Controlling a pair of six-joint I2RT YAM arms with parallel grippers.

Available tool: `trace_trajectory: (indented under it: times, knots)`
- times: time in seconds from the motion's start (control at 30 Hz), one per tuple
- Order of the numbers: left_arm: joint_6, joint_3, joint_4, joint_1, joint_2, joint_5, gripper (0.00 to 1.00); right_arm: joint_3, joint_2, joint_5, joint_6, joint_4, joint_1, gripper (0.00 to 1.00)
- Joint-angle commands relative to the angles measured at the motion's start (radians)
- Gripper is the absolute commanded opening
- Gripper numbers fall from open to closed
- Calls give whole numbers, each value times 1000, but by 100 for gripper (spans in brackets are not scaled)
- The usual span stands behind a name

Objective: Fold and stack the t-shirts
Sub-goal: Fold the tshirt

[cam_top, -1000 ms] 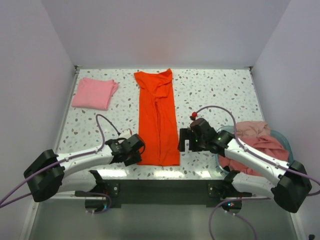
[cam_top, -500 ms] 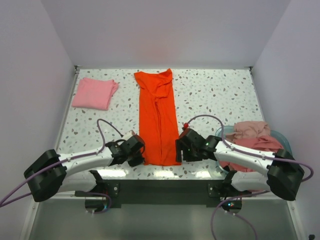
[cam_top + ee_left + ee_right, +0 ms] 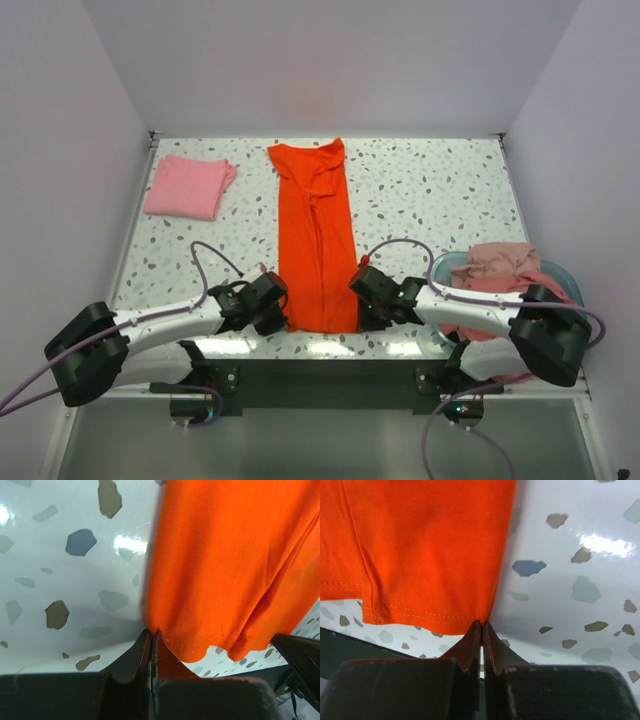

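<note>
At the near hem corners, left pincer and right pincer are both clamped on the orange-red t-shirt; its long axis runs away from me.

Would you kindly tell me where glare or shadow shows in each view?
Left wrist: white glare spots on the table, soft shadow beside the shirt. Right wrist: glare streak upper right, hem stitching sharp. Top external: reflections along the near edge.

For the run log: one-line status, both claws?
left claw: shut on orange t-shirt, near hem corner | right claw: shut on other near hem corner | shirt: long narrow strip
</note>
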Motion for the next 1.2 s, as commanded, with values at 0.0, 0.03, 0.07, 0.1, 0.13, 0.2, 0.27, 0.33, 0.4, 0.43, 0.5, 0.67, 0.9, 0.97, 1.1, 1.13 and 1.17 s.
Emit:
trace_trajectory:
  times: [0.0, 0.03, 0.07, 0.1, 0.13, 0.2, 0.27, 0.33, 0.4, 0.43, 0.5, 0.67, 0.9, 0.97, 1.1, 1.13, 1.17]
  knots:
    - [-3, -48, -206, -24, -6, -13, 0, -23, -45, -22, 50, -13, 43, 0]
    - [-9, -42, -246, -35, -17, -17, 0, -21, -57, -20, 56, -28, 52, 0]
    - [-17, -22, -268, -67, -40, -35, 0, -21, -73, -10, 62, -46, 75, 0]
    - [-41, -13, -289, -87, -54, -46, 0, -20, -99, -6, 72, -80, 84, 0]
    - [-51, 9, -323, -117, -77, -66, 0, -18, -114, 3, 78, -94, 98, 0]
    - [-60, 27, -349, -132, -91, -83, 0, -15, -137, 12, 84, -123, 106, 0]
    - [-52, 47, -360, -133, -97, -103, 0, -6, -162, 40, 75, -128, 106, 0]
    - [-45, 73, -352, -132, -91, -121, 0, 14, -173, 92, 60, -110, 106, 0]
    - [-19, 105, -349, -127, -62, -149, 0, 38, -167, 125, 37, -90, 106, 0]
    - [-14, 156, -375, -119, -48, -164, 0, 75, -159, 151, 27, -88, 104, 0]
    - [0, 208, -400, -110, -12, -224, 0, 118, -125, 219, -6, -103, 103, 0]
    - [70, 331, -391, -20, 40, -302, 0, 296, -44, 362, -112, -153, 45, 0]
    - [222, 463, -296, 118, 138, -356, 0, 420, 83, 234, -276, 10, -109, 0]
    - [253, 512, -259, 175, 202, -346, 0, 485, 143, 231, -301, 22, -139, 0]
    - [317, 618, -233, 246, 303, -362, 0, 589, 248, 224, -344, 39, -201, 0]
    - [326, 648, -222, 269, 319, -364, 0, 621, 281, 219, -347, 44, -213, 0]
    - [342, 662, -211, 279, 348, -347, 0, 638, 297, 212, -352, 44, -236, 0]
